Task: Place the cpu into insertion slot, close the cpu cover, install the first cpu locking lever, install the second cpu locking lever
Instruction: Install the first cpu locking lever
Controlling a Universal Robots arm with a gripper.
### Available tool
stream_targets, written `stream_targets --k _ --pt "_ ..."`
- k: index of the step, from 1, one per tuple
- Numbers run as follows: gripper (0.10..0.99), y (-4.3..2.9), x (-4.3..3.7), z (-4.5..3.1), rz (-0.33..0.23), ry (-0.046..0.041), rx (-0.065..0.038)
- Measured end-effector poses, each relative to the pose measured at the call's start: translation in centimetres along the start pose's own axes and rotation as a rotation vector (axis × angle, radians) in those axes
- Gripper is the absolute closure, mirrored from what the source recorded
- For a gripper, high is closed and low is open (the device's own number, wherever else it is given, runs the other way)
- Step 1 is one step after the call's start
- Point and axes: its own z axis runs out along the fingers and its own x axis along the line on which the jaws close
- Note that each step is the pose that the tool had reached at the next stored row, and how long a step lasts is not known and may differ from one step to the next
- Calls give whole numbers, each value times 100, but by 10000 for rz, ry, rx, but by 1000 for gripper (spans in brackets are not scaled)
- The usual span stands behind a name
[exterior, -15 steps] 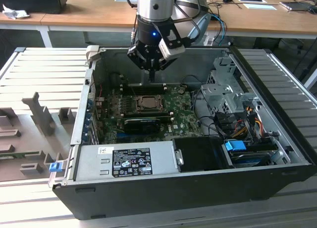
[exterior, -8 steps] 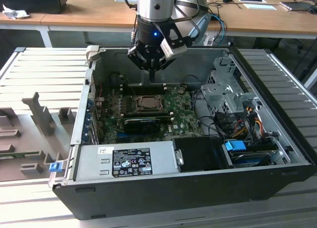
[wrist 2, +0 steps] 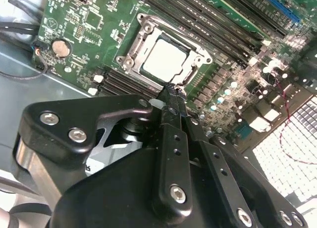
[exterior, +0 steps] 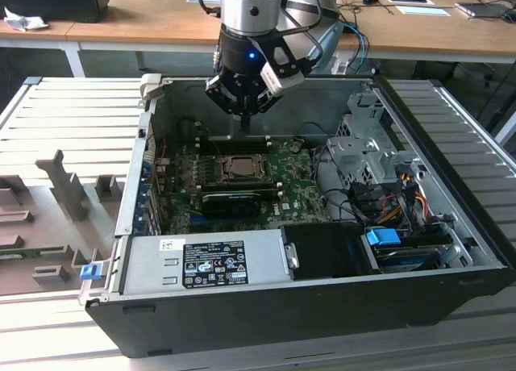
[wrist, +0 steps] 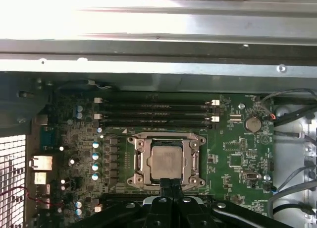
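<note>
The cpu (wrist: 166, 161) lies flat in the insertion slot (wrist: 136, 147) on the green motherboard (wrist: 237, 153), its silvery top showing through the window of the cpu cover (wrist: 192, 158), which lies down over its edges. The same cpu (wrist 2: 166, 59) and cover (wrist 2: 140, 32) appear in the second wrist view. My gripper (wrist 2: 172, 90) is shut with nothing between its fingers, its tips just at one edge of the socket frame. In the exterior view the gripper (exterior: 244, 131) hangs a little above the far side of the slot (exterior: 239, 168). Whether the tips touch the frame I cannot tell.
Long black memory slots (wrist: 156, 114) run along the socket. A long black card (exterior: 230, 200) stands in front of it. The case holds a power supply (exterior: 201, 262), a drive cage (exterior: 363, 153) and loose cables (exterior: 387, 202). Case walls (exterior: 137, 169) surround the board.
</note>
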Motion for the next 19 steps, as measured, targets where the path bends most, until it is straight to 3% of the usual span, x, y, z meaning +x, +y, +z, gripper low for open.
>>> stream_targets --k 7,14,19 --pt "980 2 95 5 0 0 0" --pt "980 2 140 13 1 0 0" --pt "980 3 228 35 0 0 0"
